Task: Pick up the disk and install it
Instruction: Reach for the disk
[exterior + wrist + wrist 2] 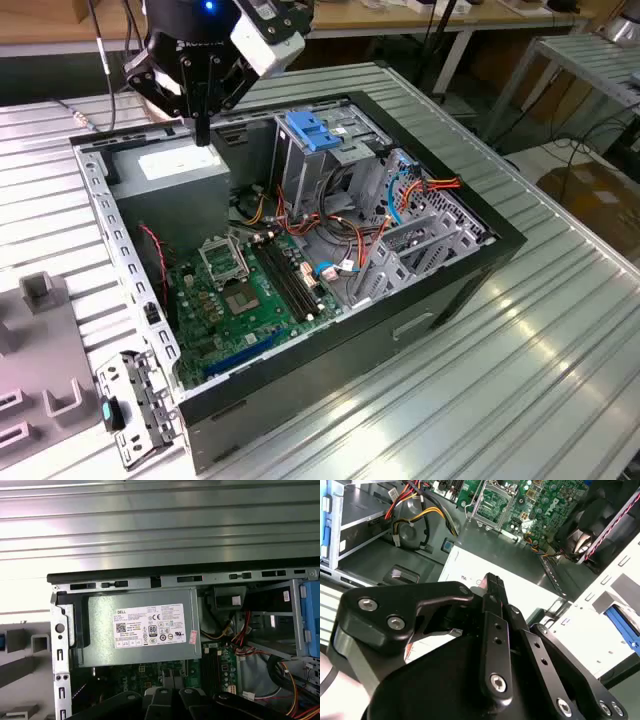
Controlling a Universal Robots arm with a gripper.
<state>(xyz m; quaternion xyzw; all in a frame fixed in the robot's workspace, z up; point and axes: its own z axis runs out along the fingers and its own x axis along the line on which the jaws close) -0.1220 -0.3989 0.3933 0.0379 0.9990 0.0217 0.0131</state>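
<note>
Black two-finger gripper (203, 135) hangs just above the grey metal power-supply box (185, 180), tips pinched together, holding nothing. Beyond that box, a blue plastic strip (621, 622) is cut off. You cannot tell whether it is the disk.

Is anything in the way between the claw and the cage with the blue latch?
Nothing visible is. The gripper hangs above the power supply. The cage stands to the exterior view's right of that box, with open air between them. The cables lie lower down.
</note>
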